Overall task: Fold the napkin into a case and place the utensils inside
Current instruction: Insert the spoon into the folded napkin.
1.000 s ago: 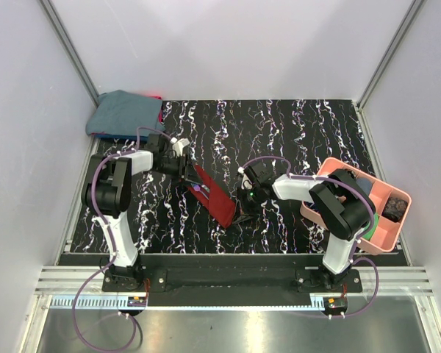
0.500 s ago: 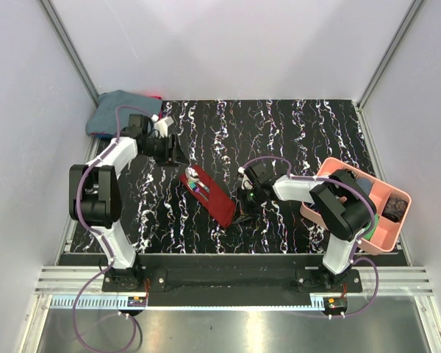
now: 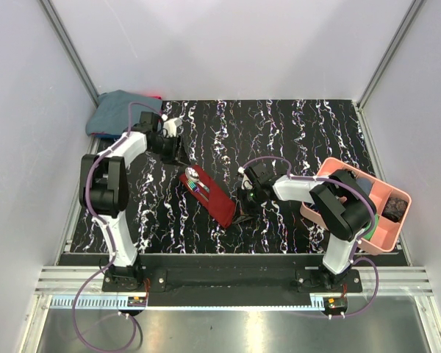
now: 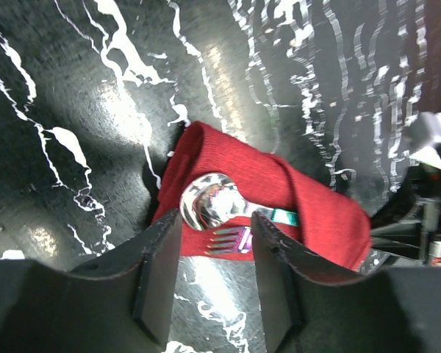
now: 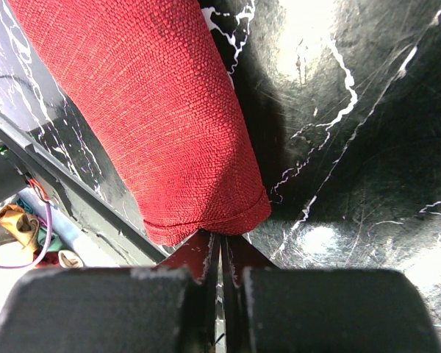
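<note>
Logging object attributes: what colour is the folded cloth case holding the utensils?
The case is plain dark red, best seen in the right wrist view.

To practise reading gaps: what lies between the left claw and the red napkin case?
Only bare black marbled table lies between the open left claw and the napkin case. The top view shows this best.
</note>
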{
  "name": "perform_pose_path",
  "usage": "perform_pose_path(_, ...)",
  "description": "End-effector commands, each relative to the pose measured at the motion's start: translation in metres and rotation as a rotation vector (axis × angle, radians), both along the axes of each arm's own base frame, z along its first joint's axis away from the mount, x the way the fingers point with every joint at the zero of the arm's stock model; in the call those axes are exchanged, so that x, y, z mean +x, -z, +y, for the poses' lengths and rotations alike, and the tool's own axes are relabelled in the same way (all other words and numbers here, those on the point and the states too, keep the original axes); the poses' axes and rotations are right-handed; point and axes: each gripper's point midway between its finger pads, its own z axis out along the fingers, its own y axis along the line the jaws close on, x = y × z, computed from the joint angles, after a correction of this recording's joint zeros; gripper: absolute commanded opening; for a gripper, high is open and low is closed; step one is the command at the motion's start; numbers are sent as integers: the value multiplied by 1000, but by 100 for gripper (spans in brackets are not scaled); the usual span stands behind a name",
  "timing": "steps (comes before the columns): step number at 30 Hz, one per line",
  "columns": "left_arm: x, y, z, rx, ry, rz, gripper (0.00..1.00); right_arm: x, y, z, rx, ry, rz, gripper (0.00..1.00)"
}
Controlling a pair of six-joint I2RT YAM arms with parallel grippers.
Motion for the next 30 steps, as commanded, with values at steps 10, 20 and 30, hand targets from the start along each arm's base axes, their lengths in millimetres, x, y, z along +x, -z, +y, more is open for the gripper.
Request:
perform_pose_path(10, 16, 13, -5, 53, 25, -27, 36, -1, 11, -10, -68, 8, -34, 0)
perform_pose_path(20, 16, 19, -3, 67, 21, -18, 35, -1, 11, -11, -73, 13, -35, 0)
perform_pose_path(30, 5, 26, -15, 45, 54, -2, 6, -2, 12, -12, -75, 11, -32, 0)
